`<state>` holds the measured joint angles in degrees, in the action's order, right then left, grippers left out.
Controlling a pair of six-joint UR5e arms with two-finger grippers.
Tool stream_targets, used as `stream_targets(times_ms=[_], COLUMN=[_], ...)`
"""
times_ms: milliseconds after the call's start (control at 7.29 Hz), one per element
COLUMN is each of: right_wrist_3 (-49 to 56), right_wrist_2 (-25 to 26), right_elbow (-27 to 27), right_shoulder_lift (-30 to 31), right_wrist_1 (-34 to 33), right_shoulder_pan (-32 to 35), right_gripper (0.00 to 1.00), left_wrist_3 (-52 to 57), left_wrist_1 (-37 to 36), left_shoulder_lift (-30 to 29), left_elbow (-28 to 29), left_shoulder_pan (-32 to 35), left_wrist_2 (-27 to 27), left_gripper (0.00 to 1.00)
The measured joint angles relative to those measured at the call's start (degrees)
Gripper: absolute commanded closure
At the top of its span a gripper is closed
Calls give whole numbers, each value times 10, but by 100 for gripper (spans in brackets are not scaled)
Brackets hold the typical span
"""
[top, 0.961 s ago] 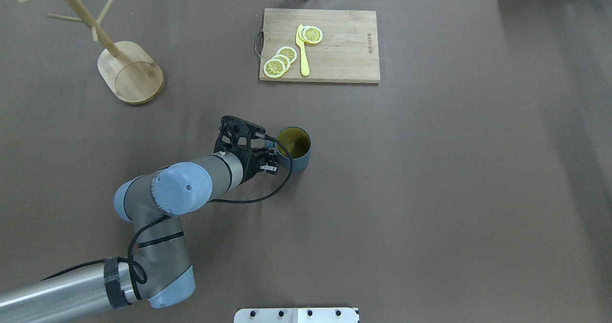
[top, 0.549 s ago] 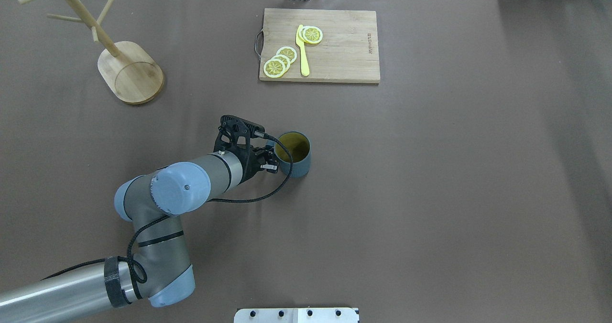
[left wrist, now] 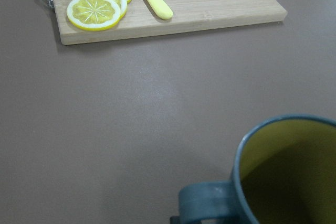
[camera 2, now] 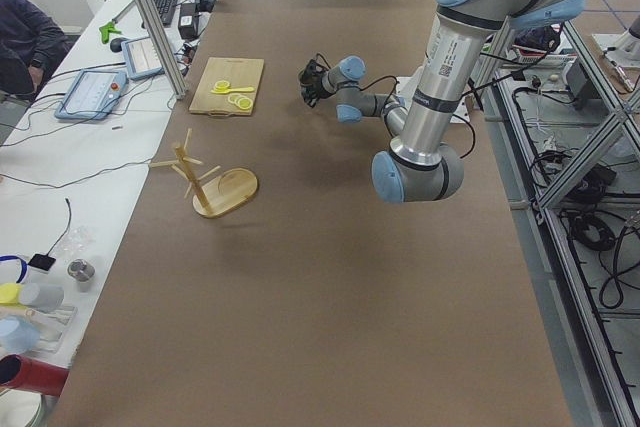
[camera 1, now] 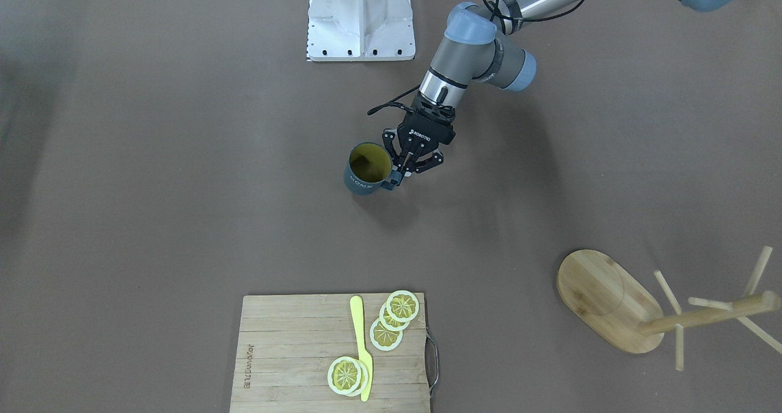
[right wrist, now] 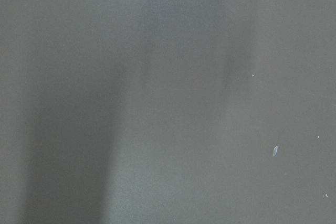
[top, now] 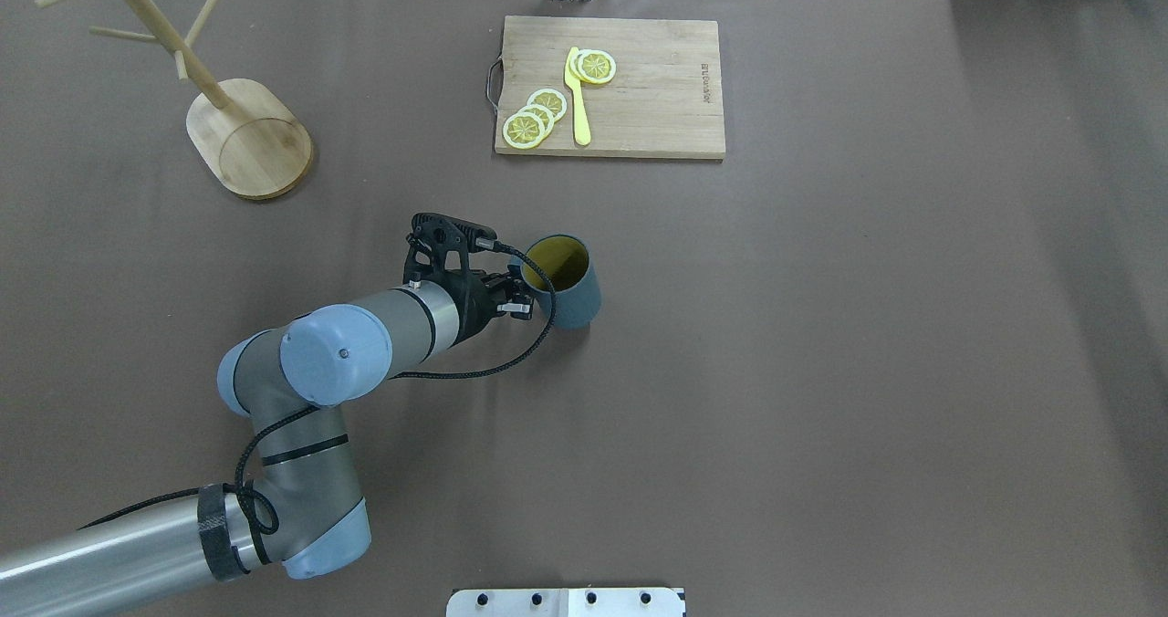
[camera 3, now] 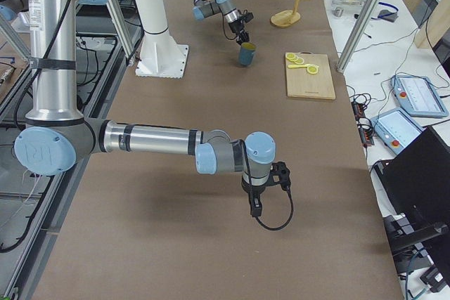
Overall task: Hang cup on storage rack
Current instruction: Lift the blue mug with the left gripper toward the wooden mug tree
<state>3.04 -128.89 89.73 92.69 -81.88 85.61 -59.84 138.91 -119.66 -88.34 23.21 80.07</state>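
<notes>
Cup (top: 575,293): held just above mid-surface, tilting, mustard mouth facing up, handle pointing toward the left arm.
Left gripper (camera 1: 401,173): jaws pinching the cup's handle.
Right gripper (camera 3: 254,209): hanging over the right end of the surface (top: 821,371), well apart from the cup; cannot tell how the jaws are standing.
Storage rack (top: 251,138): standing upright near the far left corner.
Cutting board (top: 639,97): lying along the far edge, carrying lemon slices (top: 534,117) and a yellow knife (top: 577,97).
Room: open surface stretching between cup and rack.

Blue-grey cup (top: 561,268) w/ yellow inside, tilting slightly, mouth facing up, bamboo rack (top: 248,138) standing upright, well apart, far left
</notes>
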Motion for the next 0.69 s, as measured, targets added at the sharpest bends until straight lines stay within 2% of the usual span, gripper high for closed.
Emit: stream_targets(times_ms=[412, 549, 686], right_wrist_3=[0, 0, 0], right_wrist_2=[2, 2, 1], right_elbow=[-4, -10, -18], right_shoulder_lift=[4, 4, 5], right_wrist_1=[0, 0, 0], right_shoulder_pan=[0, 0, 0], right_gripper=[0, 0, 0], left_wrist_3=[-93, -124, -164], left_wrist_1=[25, 29, 31], left_shoulder_lift=[3, 5, 9], left_elbow=[-1, -1, -2], left_shoulder_pan=[43, 67, 95], left_wrist_2=[4, 17, 53], left_gripper=[100, 100, 100])
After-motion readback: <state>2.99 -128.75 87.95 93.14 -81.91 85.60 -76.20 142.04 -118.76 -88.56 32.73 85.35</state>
